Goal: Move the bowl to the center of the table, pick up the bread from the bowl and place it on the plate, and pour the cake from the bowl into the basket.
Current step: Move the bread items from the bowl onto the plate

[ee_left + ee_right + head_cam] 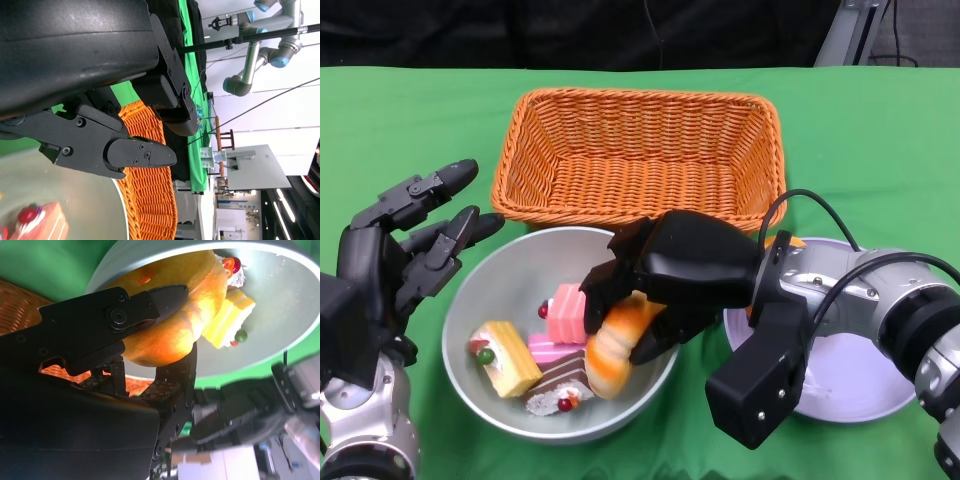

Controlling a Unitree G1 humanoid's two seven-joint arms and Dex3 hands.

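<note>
Green cloth-covered counter (pixel 880 130). The bowl (pixel 470 310), smooth matte grey metal and round, sits near the counter's front centre, just in front of the woven orange wicker basket (pixel 640 150), which is rectangular with sloped sides. Right hand (pixel 665 280) reaches into the bowl from the right, its black fingers (pixel 145 307) closed around the bread (pixel 615 345), a glossy golden-brown elongated roll. The roll's long axis runs diagonally, upper end toward the basket and lower end toward the bowl's front rim. Cake pieces (pixel 535 365) in pink, yellow and chocolate lie in the bowl to the left of the bread. Pale lilac round plate (pixel 860 370) lies right of the bowl, partly hidden by the forearm. Left hand (pixel 405 250) hovers beside the bowl's left rim, fingers apart, holding nothing. No legible writing.
</note>
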